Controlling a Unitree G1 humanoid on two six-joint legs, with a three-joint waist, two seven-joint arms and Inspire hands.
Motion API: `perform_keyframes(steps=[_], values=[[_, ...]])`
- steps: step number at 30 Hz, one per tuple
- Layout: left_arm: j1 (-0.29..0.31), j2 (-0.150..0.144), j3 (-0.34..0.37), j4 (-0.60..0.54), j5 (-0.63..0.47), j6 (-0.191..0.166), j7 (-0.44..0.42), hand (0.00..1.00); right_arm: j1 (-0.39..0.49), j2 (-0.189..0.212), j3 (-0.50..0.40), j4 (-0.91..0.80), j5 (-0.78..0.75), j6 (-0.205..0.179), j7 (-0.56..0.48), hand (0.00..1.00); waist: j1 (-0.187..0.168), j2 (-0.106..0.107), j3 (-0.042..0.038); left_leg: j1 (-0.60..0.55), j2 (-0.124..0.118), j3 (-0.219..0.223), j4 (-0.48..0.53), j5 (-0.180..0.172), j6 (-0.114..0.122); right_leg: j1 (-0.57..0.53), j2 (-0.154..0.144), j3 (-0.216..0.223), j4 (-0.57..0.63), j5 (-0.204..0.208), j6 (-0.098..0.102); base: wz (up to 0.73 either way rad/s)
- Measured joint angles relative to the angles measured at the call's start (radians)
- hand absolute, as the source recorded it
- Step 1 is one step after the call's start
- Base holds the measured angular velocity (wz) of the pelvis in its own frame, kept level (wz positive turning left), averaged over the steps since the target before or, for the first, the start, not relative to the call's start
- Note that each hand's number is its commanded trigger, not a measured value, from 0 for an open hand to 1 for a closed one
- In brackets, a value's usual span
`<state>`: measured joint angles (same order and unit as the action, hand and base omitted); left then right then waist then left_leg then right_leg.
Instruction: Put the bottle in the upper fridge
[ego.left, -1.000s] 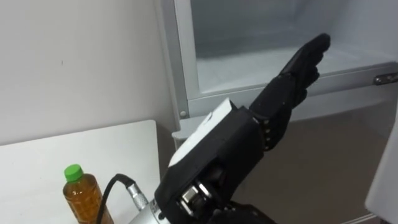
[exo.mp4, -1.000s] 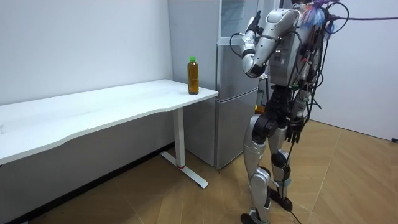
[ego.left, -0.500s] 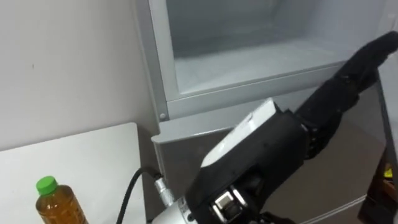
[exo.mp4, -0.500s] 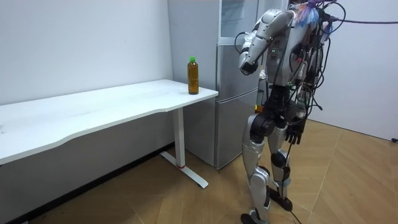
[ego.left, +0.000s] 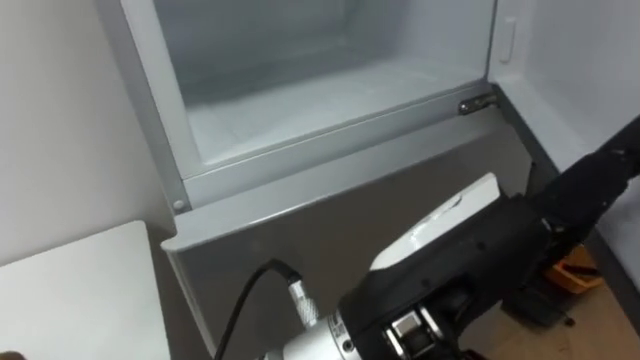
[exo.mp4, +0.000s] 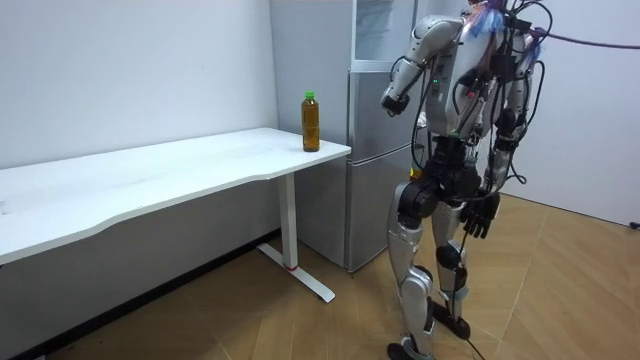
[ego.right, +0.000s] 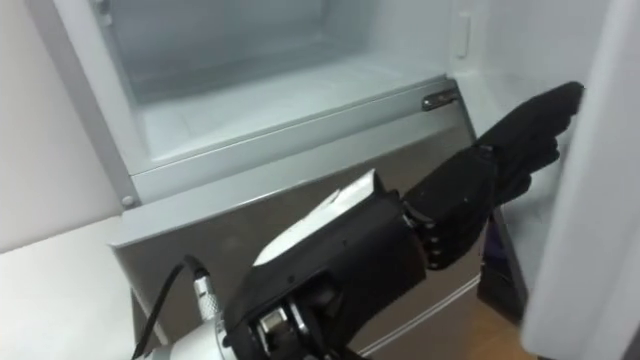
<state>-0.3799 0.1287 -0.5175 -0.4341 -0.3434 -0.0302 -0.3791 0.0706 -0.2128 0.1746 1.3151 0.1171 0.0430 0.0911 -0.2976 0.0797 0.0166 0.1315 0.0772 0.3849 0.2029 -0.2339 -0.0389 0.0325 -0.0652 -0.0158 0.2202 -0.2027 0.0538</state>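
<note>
The bottle (exo.mp4: 311, 120), amber with a green cap, stands upright on the corner of the white table (exo.mp4: 200, 165) beside the fridge. The upper fridge compartment (ego.left: 300, 90) is open, its pale shelf bare. My left hand (ego.right: 525, 125) reaches out to the right at the height of the compartment's sill, open with straight fingers against the inner edge of the open white door (ego.right: 600, 200). It holds nothing. In the left eye view the left hand (ego.left: 610, 175) sits at the right edge. My right hand (exo.mp4: 481, 214) hangs relaxed at my side.
I stand close in front of the tall grey fridge (exo.mp4: 375, 170). Its lower door (ego.left: 330, 220) is closed under the open compartment. The table's corner (ego.left: 70, 290) shows at lower left. Wooden floor (exo.mp4: 560, 300) lies behind me.
The eye view has swung right, so the bottle has left it. My left hand swept right from the compartment's sill to the door's edge. In the room view my upper body has turned.
</note>
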Motion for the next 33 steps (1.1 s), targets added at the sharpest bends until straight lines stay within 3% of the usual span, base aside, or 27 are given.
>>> perform_keyframes(steps=[13, 21, 33], values=[[-0.001, -0.036, -0.001, 0.054, -0.002, -0.005, 0.005, 0.00, 0.009, 0.000, -0.001, 0.009, 0.119, -0.003, -0.003, 0.00, -0.032, 0.009, -0.0002, 0.017, 0.014, 0.075, 0.001, 0.000, -0.001, -0.013, 0.017, 0.048, -0.004, 0.012, -0.007, -0.15], [-0.001, -0.054, -0.019, 0.062, -0.018, -0.014, 0.015, 0.00, 0.003, 0.002, -0.011, 0.012, 0.119, -0.015, -0.009, 0.00, -0.081, 0.027, 0.0041, 0.019, 0.025, 0.098, 0.001, 0.000, -0.001, -0.018, 0.032, 0.070, -0.015, 0.017, -0.014, -0.09], [-0.015, -0.082, -0.045, 0.063, -0.017, -0.007, 0.015, 0.00, 0.006, -0.002, -0.022, 0.016, 0.147, -0.019, -0.002, 0.00, -0.088, 0.022, 0.0060, 0.024, 0.036, 0.137, -0.002, 0.000, -0.002, -0.042, 0.046, 0.085, -0.003, 0.021, -0.021, -0.11]])
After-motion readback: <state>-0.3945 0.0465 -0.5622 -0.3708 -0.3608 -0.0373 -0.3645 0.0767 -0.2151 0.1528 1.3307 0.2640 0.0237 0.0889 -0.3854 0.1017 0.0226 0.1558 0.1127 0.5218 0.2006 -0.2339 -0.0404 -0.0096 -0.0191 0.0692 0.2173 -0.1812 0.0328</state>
